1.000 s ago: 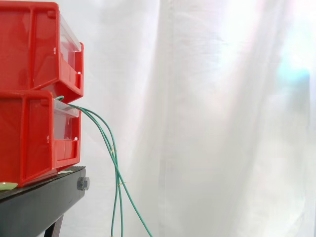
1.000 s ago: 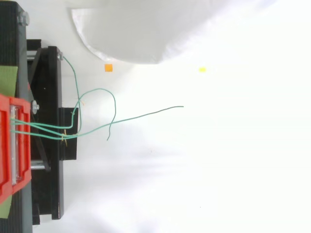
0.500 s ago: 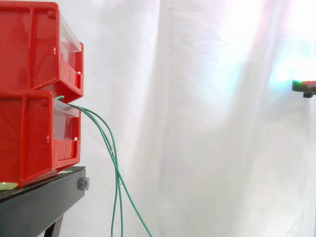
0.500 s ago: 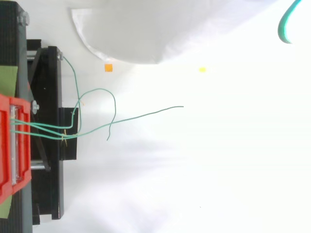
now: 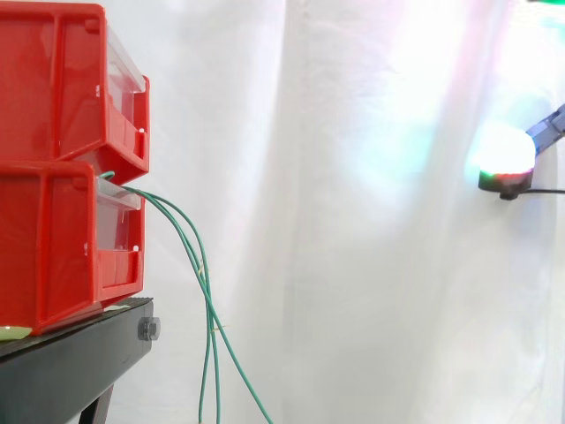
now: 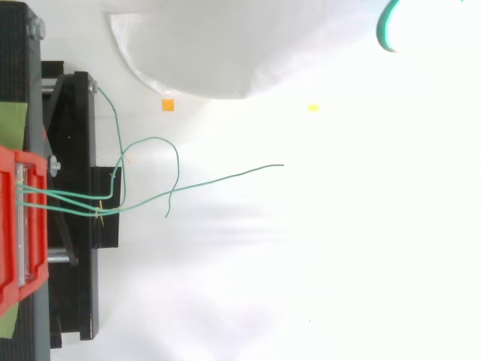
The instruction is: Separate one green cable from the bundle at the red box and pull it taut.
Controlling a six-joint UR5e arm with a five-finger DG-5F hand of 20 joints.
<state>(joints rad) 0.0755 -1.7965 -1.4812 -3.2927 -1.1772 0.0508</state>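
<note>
White curtain hung behind; green cables point(image 5: 199, 274) drooped from the lower red bin point(image 5: 53, 247), well apart from the hand point(image 5: 505, 157) at the right edge; its grip was unclear.

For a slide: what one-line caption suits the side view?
Green cables droop from stacked red bins on a black stand; the hand sits far right, apart from them.

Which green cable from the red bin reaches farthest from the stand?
The long green cable running almost straight away from the red bin, ending farthest out. The looped green cable curls back; the third cable bends to the black stand's corner.
</note>
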